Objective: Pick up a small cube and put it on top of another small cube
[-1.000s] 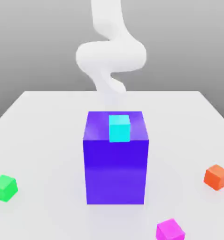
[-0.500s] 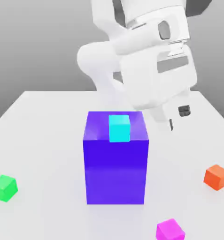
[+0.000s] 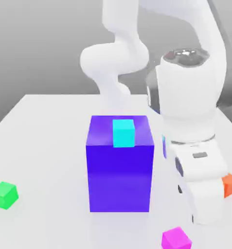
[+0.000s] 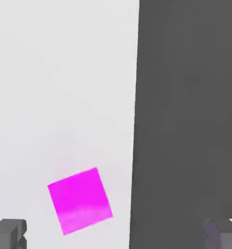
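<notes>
The small magenta-pink cube [image 4: 80,200] lay on the white bench [image 4: 59,87] between the spread gripper [image 4: 115,234] fingertips [image 4: 8,232].

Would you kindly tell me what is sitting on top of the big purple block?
A small cyan cube rests on the purple block, at its front edge. The block's rear right top is clear of the arm.

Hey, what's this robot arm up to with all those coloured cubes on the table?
The white arm has its open gripper lowered over the small magenta cube at the near edge of the white table, holding nothing yet. The cube lies between the fingers in the hand view, not centred. A cyan cube sits on top of the big purple block. A green cube and an orange cube lie untouched.
</notes>
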Action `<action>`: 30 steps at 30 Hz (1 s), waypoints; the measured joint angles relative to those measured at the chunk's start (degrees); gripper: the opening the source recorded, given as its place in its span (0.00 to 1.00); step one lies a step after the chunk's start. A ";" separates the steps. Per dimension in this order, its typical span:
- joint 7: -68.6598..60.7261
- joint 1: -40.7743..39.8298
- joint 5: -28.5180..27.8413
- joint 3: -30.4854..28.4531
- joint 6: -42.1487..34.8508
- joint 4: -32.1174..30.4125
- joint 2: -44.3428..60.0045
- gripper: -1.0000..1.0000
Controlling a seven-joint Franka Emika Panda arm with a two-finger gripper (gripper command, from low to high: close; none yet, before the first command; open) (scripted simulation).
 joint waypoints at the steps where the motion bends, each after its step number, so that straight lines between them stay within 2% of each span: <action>1: -1.46 0.04 -0.90 0.20 0.62 -0.11 1.15 0.50; 5: -6.41 0.29 -4.48 0.67 3.56 -0.29 5.99 0.50; 8: -8.58 -1.27 -2.97 2.78 8.14 0.93 12.02 0.50; 9: -9.19 -1.94 -2.26 3.62 9.65 1.37 14.05 0.00; 16: -9.30 -2.07 -2.54 3.77 8.99 1.47 14.31 0.00; 20: -6.92 -0.36 -5.64 1.44 4.42 -0.18 7.26 0.00; 23: -5.26 -1.43 -8.94 -3.49 4.06 -1.29 4.58 0.00; 30: -2.73 -10.23 -8.84 -14.55 3.02 -5.63 -0.52 0.00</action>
